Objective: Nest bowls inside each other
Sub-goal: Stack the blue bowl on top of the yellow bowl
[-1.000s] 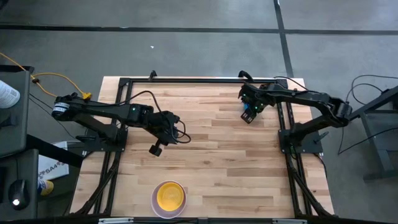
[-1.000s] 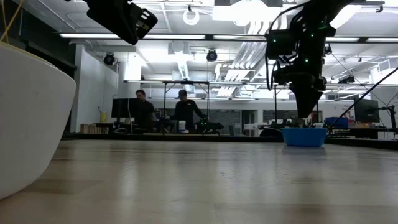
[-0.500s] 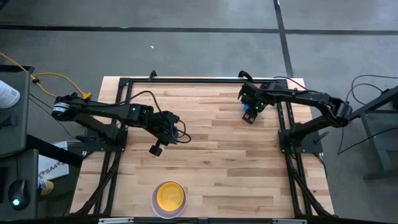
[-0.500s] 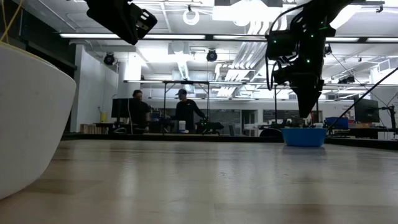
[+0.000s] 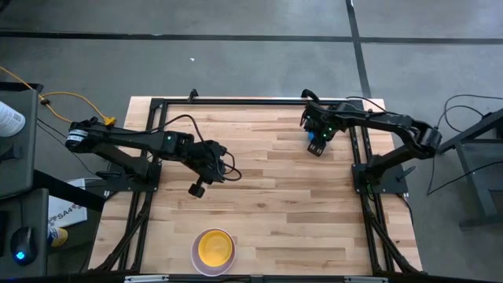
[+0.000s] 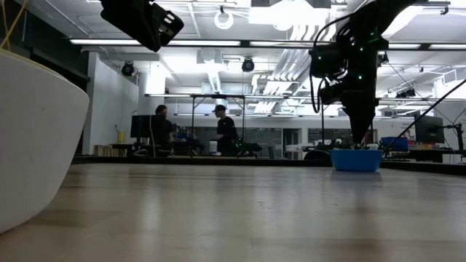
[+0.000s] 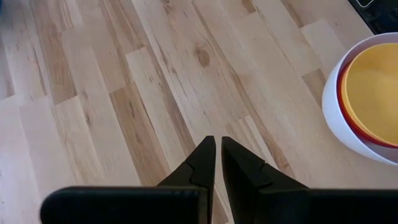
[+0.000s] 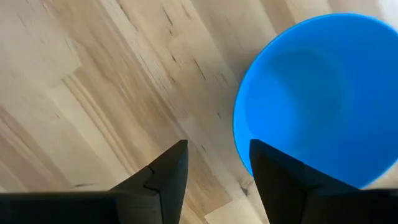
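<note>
Nearest, at the front edge of my wooden surface (image 5: 267, 204), sits the stack: white bowl (image 5: 196, 259) outermost, a pink-red bowl (image 7: 341, 102) showing only as a thin rim inside it, yellow bowl (image 5: 214, 247) on top. Mid-surface, left side: my left claw (image 5: 196, 188) hangs above bare planks, fingers (image 7: 205, 163) nearly together, gripping nothing. Stack lies well apart from it. Farther back, right side near the rear rail: my right claw (image 5: 315, 146) stands partly open, fingers (image 8: 166, 171) just above the near rim of the blue bowl (image 8: 317, 93), which rests on the wood. Nothing held. Beyond the surface, two people (image 6: 164, 131) stand at a bench in the room.
</note>
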Tool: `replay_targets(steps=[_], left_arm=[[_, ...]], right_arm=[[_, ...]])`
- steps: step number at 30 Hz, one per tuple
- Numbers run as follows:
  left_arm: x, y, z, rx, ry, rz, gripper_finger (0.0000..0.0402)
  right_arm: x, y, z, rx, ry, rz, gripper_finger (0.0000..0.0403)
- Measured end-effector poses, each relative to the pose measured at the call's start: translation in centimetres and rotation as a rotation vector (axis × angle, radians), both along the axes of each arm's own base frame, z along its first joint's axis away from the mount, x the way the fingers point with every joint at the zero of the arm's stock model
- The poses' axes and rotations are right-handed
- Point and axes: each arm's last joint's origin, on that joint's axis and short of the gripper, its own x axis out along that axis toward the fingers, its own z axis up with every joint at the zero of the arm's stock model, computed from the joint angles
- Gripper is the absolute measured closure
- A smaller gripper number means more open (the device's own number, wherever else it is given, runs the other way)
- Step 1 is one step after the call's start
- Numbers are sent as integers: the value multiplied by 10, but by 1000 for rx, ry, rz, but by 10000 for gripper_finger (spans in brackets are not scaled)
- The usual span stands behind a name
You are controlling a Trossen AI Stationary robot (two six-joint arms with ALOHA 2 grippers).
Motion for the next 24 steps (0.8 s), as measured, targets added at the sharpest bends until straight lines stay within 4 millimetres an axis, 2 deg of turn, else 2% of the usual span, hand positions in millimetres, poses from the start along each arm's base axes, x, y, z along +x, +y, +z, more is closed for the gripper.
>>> replay_targets(steps=[14, 18, 24], left_arm=[[0, 0, 0, -14, 5, 17, 375], [0, 0, 0, -14, 5, 17, 375], [0, 0, 0, -14, 5, 17, 375]], right_arm=[[13, -12, -29, 7, 69, 47, 238], [13, -13, -30, -11, 79, 48, 240], [13, -14, -30, -28, 85, 46, 274]])
